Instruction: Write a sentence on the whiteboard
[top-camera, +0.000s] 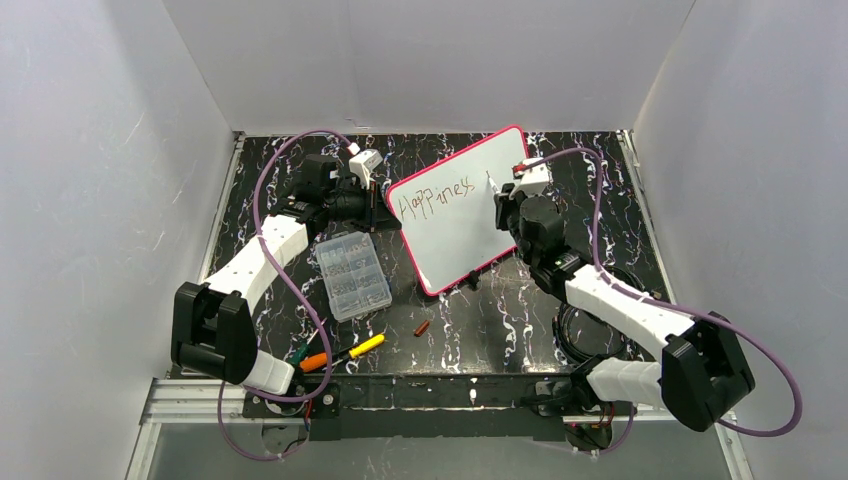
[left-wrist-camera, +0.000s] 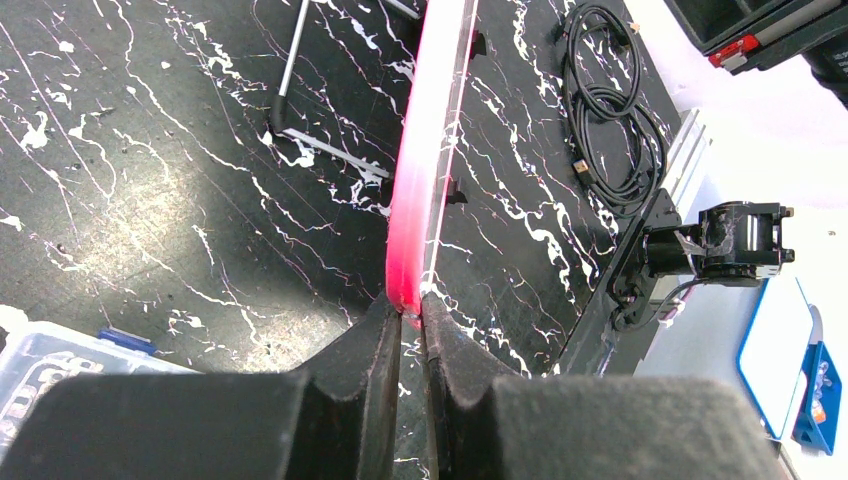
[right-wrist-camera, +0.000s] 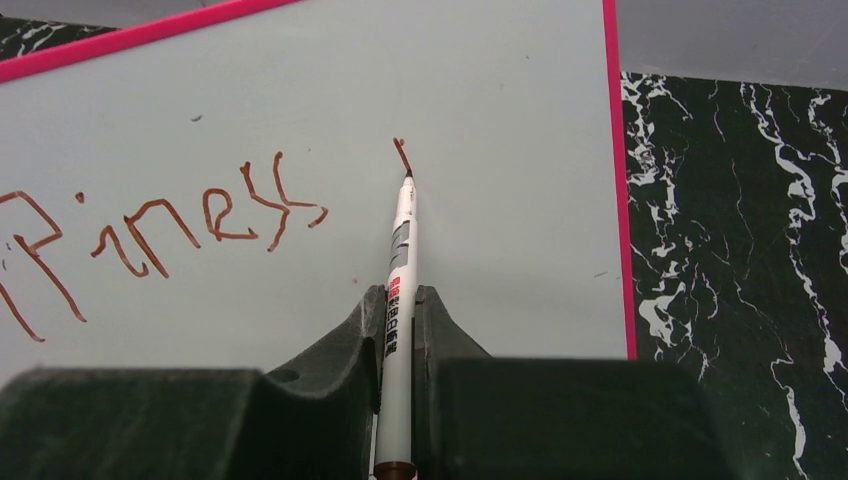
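The whiteboard, white with a pink-red rim, stands tilted on the black marbled table. One row of brownish-red letters, "Happiness", runs across it; its end shows in the right wrist view. My left gripper is shut on the board's left rim. My right gripper is shut on a white marker whose tip touches the board at a short fresh stroke right of the word.
A clear plastic organizer box lies left of the board. A loose brown cap and yellow, orange and green-handled tools lie near the front edge. A coiled black cable lies at the right.
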